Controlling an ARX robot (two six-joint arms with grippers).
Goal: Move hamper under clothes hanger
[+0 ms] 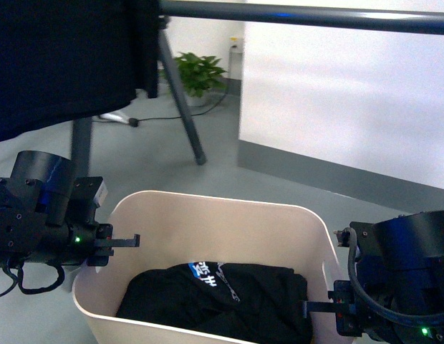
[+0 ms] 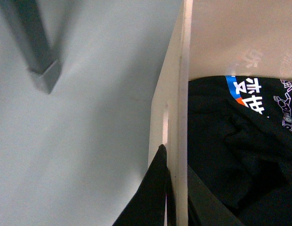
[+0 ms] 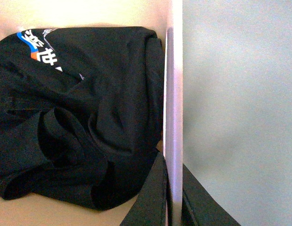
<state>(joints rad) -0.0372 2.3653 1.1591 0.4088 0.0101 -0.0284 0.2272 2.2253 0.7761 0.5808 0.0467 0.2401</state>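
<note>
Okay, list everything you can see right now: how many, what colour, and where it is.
hamper: one, beige, held up off the floor between the two arms
garment: one, black with blue and white print, bunched inside the hamper
clothes rack: one, dark grey, bar across the top, leg beyond the hamper
hanging cloth: one, black, upper left by the rack's bar
plant: one, green, by the far wall
cable: one, dark, on the floor near the plant
left hand: one, black, closed on the hamper's left wall
right hand: one, black, closed on the hamper's right wall
</note>
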